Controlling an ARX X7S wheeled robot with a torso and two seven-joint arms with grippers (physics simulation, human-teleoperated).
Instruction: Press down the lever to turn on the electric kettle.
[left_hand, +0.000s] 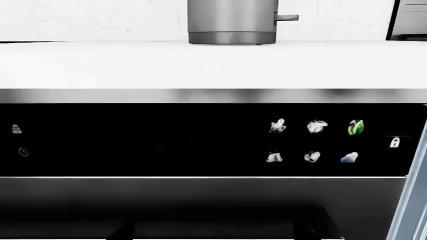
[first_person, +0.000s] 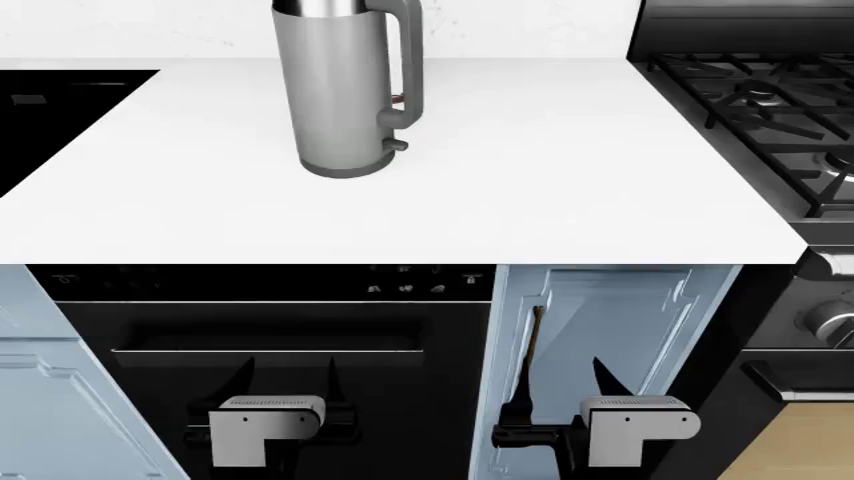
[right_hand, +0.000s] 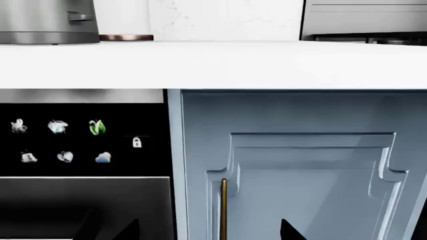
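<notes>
The electric kettle (first_person: 340, 90) stands upright on the white counter (first_person: 534, 180), a tall grey cylinder with a loop handle (first_person: 411, 60) on its right. The lever (first_person: 396, 146) is a small dark nub at the handle's lower end, sticking out sideways in the left wrist view (left_hand: 287, 18) and the right wrist view (right_hand: 81, 17). Both grippers hang well below the counter edge, far from the kettle. My left gripper (first_person: 287, 378) is open in front of the black oven door. My right gripper (first_person: 567, 385) is open in front of the blue cabinet door, with nothing held.
A gas stove (first_person: 761, 100) borders the counter on the right and a black recess (first_person: 54, 100) on the left. Below are a black oven front (first_person: 267, 330) with lit icons (left_hand: 313, 142) and a blue cabinet door (first_person: 627, 320) with a brass handle (right_hand: 223, 210).
</notes>
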